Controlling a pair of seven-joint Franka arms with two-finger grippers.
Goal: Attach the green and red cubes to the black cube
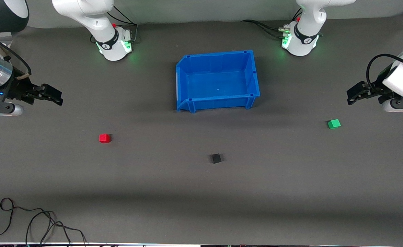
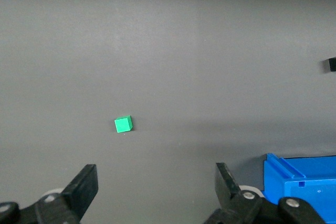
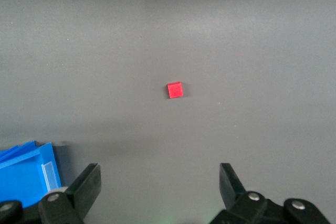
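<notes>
The red cube lies on the table toward the right arm's end; it also shows in the right wrist view. The green cube lies toward the left arm's end and shows in the left wrist view. The black cube lies between them, nearer the front camera; its edge shows in the left wrist view. My right gripper is open and empty, up over the table's right-arm end. My left gripper is open and empty, up over the left-arm end. Neither touches a cube.
A blue bin, empty, stands mid-table nearer the robot bases than the cubes; its corner shows in the left wrist view and the right wrist view. Loose black cables lie at the table's front edge.
</notes>
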